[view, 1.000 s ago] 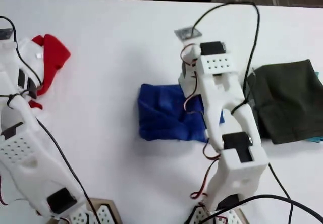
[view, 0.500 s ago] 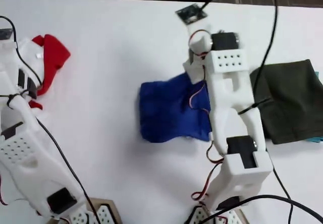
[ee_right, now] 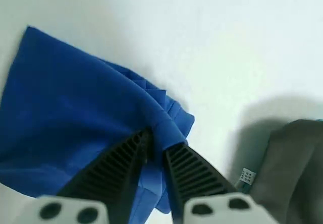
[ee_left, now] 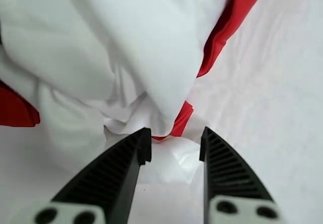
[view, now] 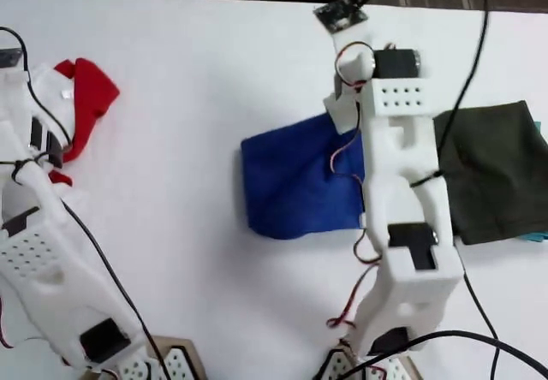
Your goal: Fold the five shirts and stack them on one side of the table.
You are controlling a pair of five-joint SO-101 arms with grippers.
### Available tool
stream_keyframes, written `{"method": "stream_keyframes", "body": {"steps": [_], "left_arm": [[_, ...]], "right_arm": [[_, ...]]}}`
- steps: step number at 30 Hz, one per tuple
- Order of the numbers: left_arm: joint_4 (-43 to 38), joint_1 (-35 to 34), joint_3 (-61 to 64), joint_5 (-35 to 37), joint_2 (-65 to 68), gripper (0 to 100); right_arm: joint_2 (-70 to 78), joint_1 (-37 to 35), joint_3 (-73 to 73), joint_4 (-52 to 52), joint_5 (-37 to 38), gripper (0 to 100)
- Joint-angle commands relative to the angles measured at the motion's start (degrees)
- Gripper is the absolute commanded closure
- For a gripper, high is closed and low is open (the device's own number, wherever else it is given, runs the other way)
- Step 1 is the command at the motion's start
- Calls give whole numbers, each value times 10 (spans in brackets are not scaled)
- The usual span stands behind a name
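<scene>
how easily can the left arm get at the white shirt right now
Probably easily: the left gripper is open with its tips right at the white shirt's crumpled edge, beside the red shirt, and nothing lies between them.

A plain white table [view: 197,80] carries everything. A loosely folded blue fabric shirt [view: 295,183] lies on it directly under and beside the right gripper [ee_right: 156,143], whose fingers pinch a raised fold at the shirt's edge. On the other side of that gripper from most of the blue cloth, a dark green folded shirt [view: 497,170] rests flat, with a sliver of teal cloth [view: 535,236] showing beneath it. A crumpled heap of white fabric [ee_left: 101,42] and red fabric [view: 90,97] lies just ahead of the left gripper [ee_left: 174,143], whose spread tips are close to the heap's edge.
</scene>
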Motion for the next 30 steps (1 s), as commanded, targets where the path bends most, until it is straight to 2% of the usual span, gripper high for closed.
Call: {"method": "stream_keyframes", "body": {"steps": [1,5,10,12,17,23,26,30], "left_arm": [[-2,4,-2,-4,-41,816],[-2,3,-2,-4,-41,816],[-1,6,-2,-3,-41,816],[-1,9,-2,-3,-41,816],[12,27,-2,-4,-42,816],[19,47,-7,-4,-44,816],[19,98,-7,-2,-46,816],[18,218,-2,-1,-40,816]], "right_arm": [[24,19,-17,-40,49,977],[44,54,-17,-74,64,977],[45,70,-17,-65,67,966],[45,66,-17,-53,76,904],[44,67,-17,-39,94,657],[-9,108,-11,15,76,677],[-47,104,25,59,74,683],[-123,105,129,50,84,683]]}}
